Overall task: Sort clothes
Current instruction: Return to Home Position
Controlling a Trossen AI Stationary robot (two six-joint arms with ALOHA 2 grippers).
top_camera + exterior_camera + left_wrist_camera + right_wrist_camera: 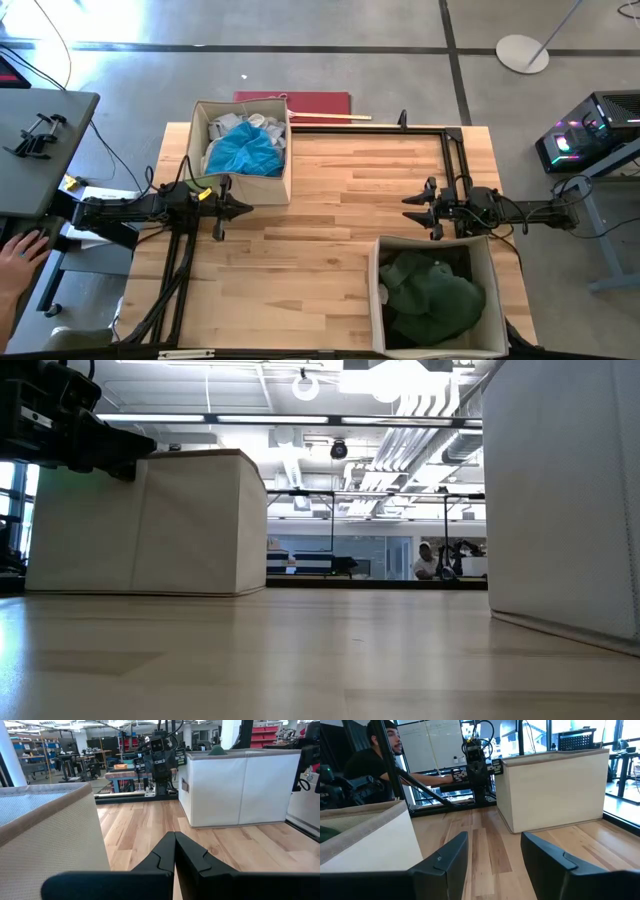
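Note:
Bright blue and white clothes (pixel 243 147) lie in the beige fabric box (pixel 288 150) at the table's far left. Dark green and dark clothes (pixel 432 292) lie in the second beige box (pixel 374 300) at the near right. My left gripper (pixel 245 208) is shut and empty, just near of the left box, pointing toward the table's right; its closed fingers show in the left wrist view (pixel 174 851). My right gripper (pixel 408 209) is open and empty, just beyond the right box, pointing toward the table's left; its spread fingers show in the right wrist view (pixel 494 851).
Bare wooden table (pixel 330 200) lies between the two grippers. A black frame (pixel 450 140) runs along the far right of the table. A red mat (pixel 300 103) and a stick lie beyond the far edge. A person's hand (pixel 22 250) is at the left, off the table.

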